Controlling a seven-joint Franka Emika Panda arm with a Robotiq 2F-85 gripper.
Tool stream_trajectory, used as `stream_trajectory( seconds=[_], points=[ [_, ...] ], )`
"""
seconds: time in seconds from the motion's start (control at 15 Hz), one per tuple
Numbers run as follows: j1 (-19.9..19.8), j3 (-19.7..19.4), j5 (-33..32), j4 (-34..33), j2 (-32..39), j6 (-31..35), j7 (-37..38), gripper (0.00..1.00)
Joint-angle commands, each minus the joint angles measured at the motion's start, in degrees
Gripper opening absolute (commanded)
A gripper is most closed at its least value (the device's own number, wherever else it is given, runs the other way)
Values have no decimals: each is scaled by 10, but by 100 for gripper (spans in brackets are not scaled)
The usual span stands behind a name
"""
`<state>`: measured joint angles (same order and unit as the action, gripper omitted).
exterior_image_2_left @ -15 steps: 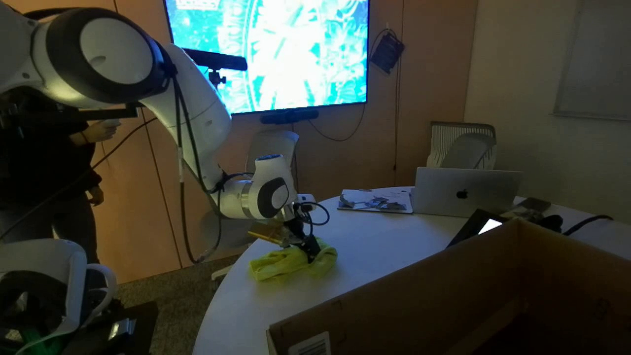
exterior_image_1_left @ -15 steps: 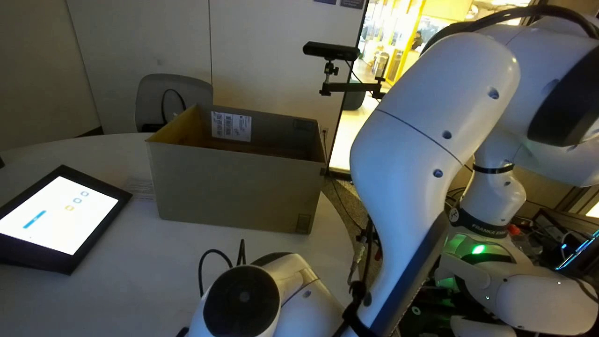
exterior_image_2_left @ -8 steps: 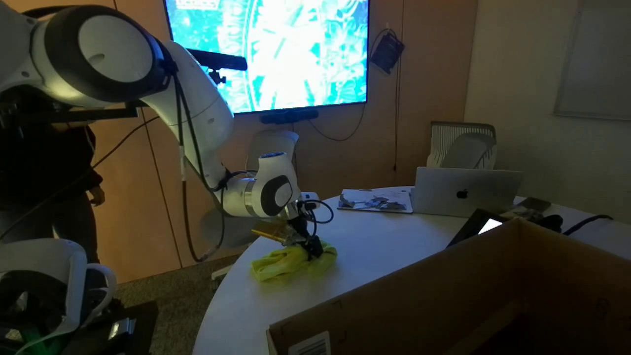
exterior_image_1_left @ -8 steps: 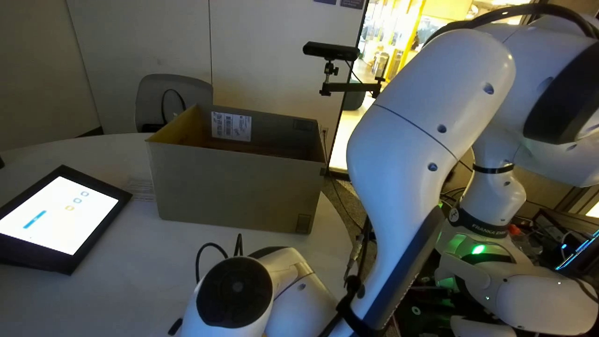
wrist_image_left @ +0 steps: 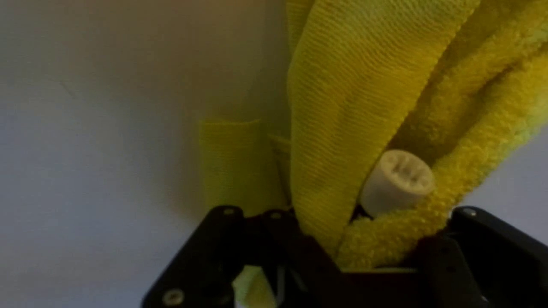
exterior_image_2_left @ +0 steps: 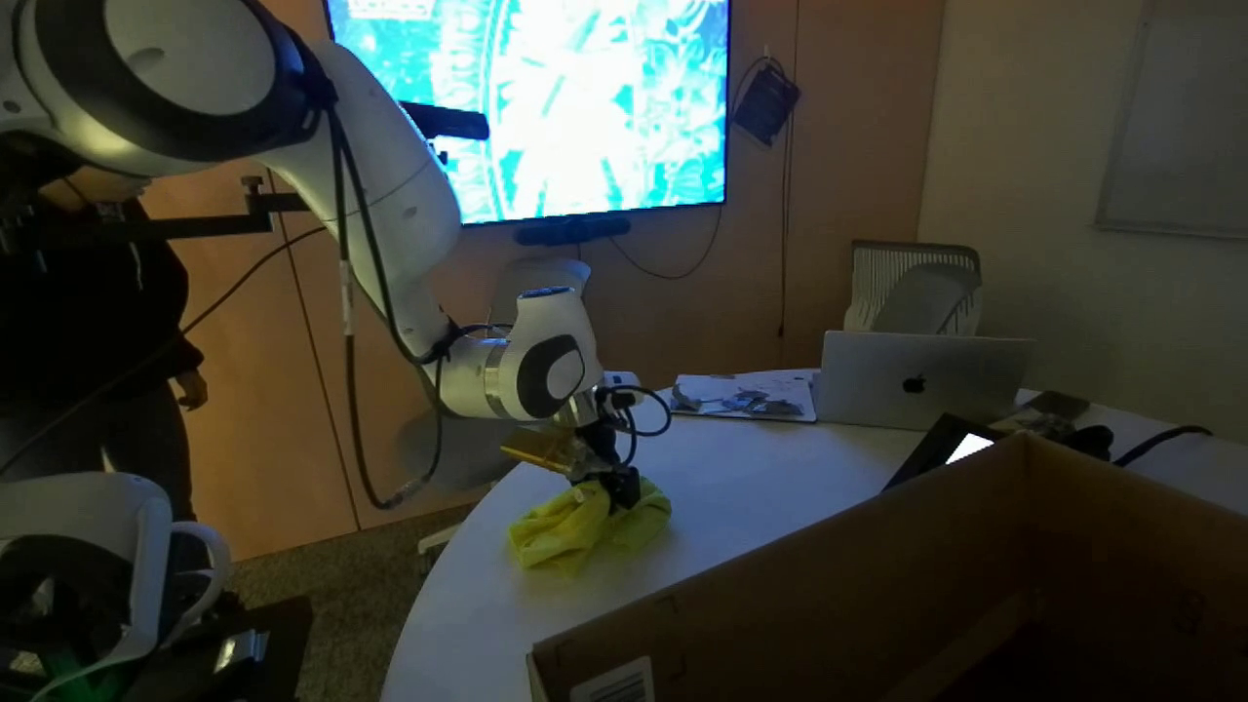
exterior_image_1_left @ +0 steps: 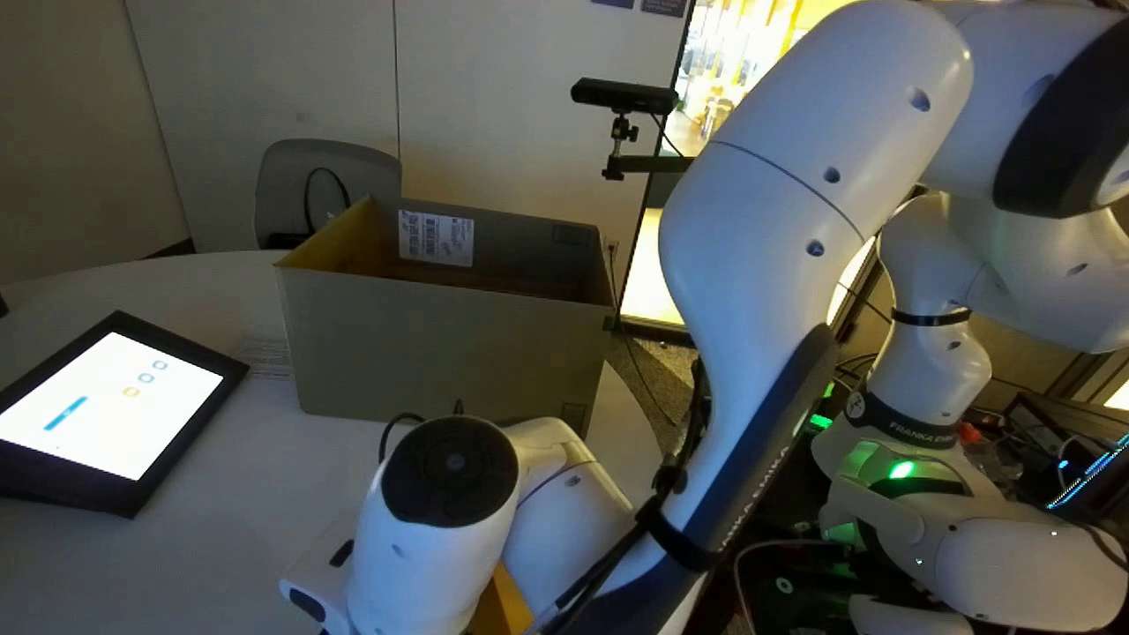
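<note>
A crumpled yellow cloth [exterior_image_2_left: 590,526] sits at the round table's edge in an exterior view. My gripper [exterior_image_2_left: 620,495] points down into it, its jaws closed around a bunched fold. Close up in the wrist view, the gathered cloth [wrist_image_left: 342,128] narrows between the black fingers [wrist_image_left: 222,244]. A small white cylinder [wrist_image_left: 398,182] with a ridged end pokes out between the folds; its other end is hidden. Whether any of the cloth is off the table I cannot tell. The arm's wrist [exterior_image_1_left: 441,529] shows in the other camera's exterior view, where gripper and cloth are out of sight.
An open cardboard box [exterior_image_1_left: 441,353] stands on the table [exterior_image_2_left: 468,624]. Around it are a tablet with a lit screen [exterior_image_1_left: 115,397], a laptop [exterior_image_2_left: 916,380] and a board with papers [exterior_image_2_left: 746,398]. A camera on a mount [exterior_image_1_left: 624,95] and a person [exterior_image_2_left: 97,292] are near the arm.
The jaws have closed on the cloth. The gripper has shifted slightly to the right in the view that shows it, and the cloth has been dragged and bunched a little. The arm's links have moved.
</note>
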<state>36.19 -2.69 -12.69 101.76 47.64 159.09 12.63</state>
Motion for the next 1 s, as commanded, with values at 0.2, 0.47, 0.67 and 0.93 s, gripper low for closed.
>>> stream_trajectory(
  seconds=[0.2, 0.47, 0.67, 0.93],
  points=[
    [-30, -10, -18, 120, -154, -20, -7, 7],
    [-25, -61, -80, 162, -253, -43, 45, 8],
    [-27, -102, -172, 177, -325, -76, 130, 8],
    [-73, -102, -325, 183, -405, -137, 279, 8]
  ],
)
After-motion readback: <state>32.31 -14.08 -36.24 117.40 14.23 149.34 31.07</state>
